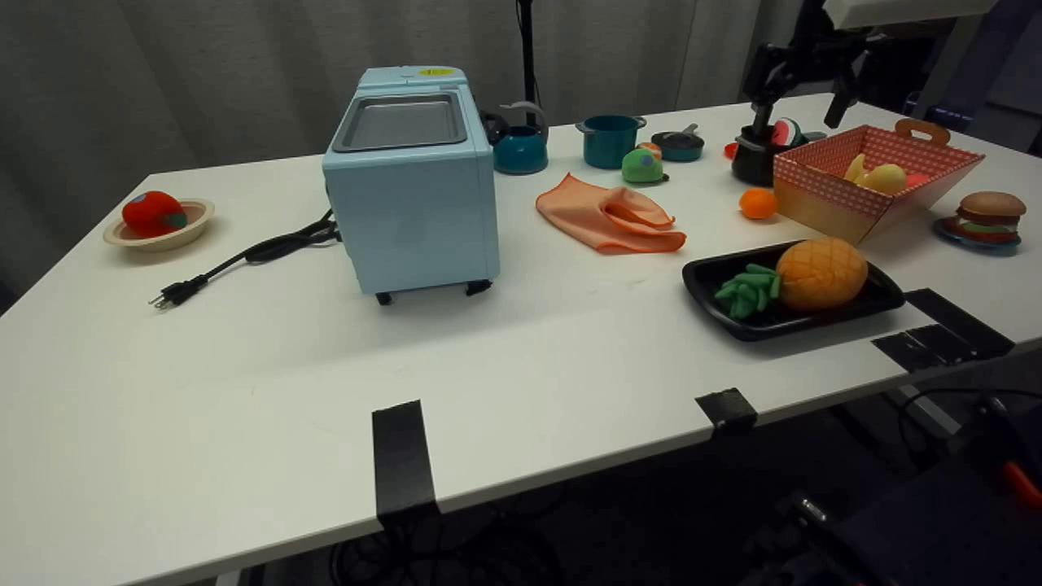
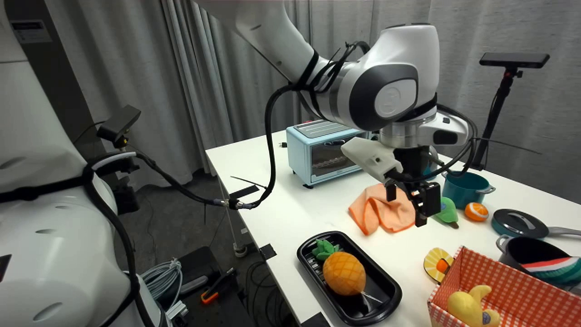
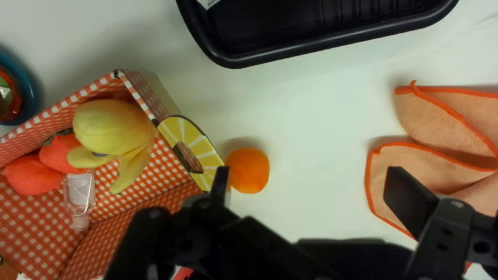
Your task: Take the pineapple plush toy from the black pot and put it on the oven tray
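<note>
The orange pineapple plush toy [image 1: 822,274] with green leaves lies in a black rectangular pan [image 1: 761,329], and both show in the other exterior view too, the pineapple [image 2: 344,273] and the pan [image 2: 386,290]. In the wrist view only part of the pan [image 3: 272,52] and a white tag show; the pineapple is out of view. A grey metal tray [image 1: 400,122] lies on top of the light blue oven [image 1: 415,220]. A round black pot [image 1: 753,165] holds a watermelon toy [image 2: 551,267]. My gripper [image 2: 406,208] is open and empty above the table, beyond the pan; its fingers [image 3: 307,175] hold nothing.
A red checked basket [image 1: 822,191] with yellow and red toys stands beside the pan. An orange toy [image 3: 249,170] lies by the basket. An orange cloth [image 1: 606,216] lies between oven and pan. A teal pot [image 1: 610,142] and a burger toy [image 1: 987,216] stand farther off.
</note>
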Controlling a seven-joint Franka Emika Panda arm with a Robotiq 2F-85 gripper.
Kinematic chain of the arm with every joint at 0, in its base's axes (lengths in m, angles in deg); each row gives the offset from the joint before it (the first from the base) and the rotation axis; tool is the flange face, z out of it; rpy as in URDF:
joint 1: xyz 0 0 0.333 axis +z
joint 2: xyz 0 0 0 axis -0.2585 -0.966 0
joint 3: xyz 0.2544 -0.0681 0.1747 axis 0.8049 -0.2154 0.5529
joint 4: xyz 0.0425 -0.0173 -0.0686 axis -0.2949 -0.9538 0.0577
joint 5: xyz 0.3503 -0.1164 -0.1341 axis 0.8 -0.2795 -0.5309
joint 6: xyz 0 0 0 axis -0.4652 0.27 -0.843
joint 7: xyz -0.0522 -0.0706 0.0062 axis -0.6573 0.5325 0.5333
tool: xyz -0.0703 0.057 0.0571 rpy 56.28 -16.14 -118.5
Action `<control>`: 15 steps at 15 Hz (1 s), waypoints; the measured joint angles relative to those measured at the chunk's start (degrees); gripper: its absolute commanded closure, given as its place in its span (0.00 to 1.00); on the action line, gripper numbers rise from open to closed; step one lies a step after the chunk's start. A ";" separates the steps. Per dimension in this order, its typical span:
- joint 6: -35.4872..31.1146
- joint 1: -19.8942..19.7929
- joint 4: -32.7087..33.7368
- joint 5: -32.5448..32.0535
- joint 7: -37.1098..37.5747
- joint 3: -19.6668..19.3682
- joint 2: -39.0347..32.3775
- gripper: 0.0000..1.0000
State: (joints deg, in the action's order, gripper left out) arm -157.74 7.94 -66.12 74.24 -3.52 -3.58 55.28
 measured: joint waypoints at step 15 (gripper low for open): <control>1.30 -0.25 4.59 2.08 0.00 -1.18 -1.95 0.00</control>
State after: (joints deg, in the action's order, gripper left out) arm -156.44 7.69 -61.54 76.32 -3.52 -4.76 53.33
